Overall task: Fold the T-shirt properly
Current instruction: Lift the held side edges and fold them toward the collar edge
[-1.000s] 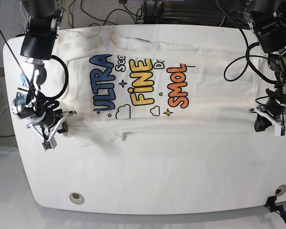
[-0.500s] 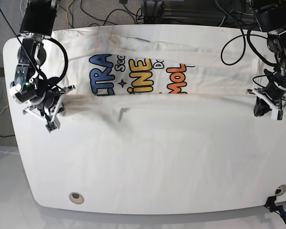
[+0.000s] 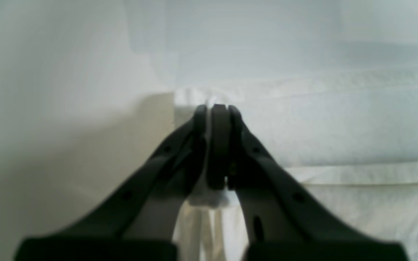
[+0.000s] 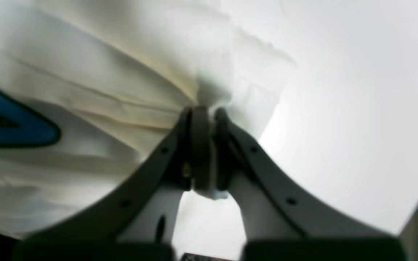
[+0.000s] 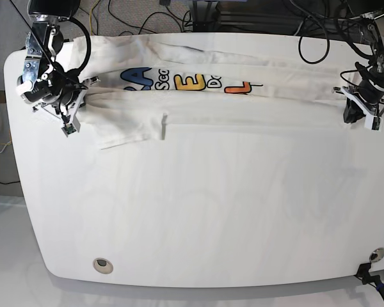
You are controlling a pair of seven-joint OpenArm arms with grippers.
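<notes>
Left gripper: dark fingers pinched fully together on an edge of the large white printed cotton T-shirt, cloth bunched between the pads and hanging below them. Right gripper: fingers likewise closed tight, a fold of white fabric caught between the tips; blue print lies off to the side of them.

Versus half a second ago: both grippers moved toward the far edge of the white rounded table, carrying the near shirt edge with them. The fold now covers most of the lettering; only the tops of the blue, yellow and orange letters show.

Shirt stretches between the two sets of fingers as a narrow band along the far table edge, one flap trailing just near-side of the right fingers.
</notes>
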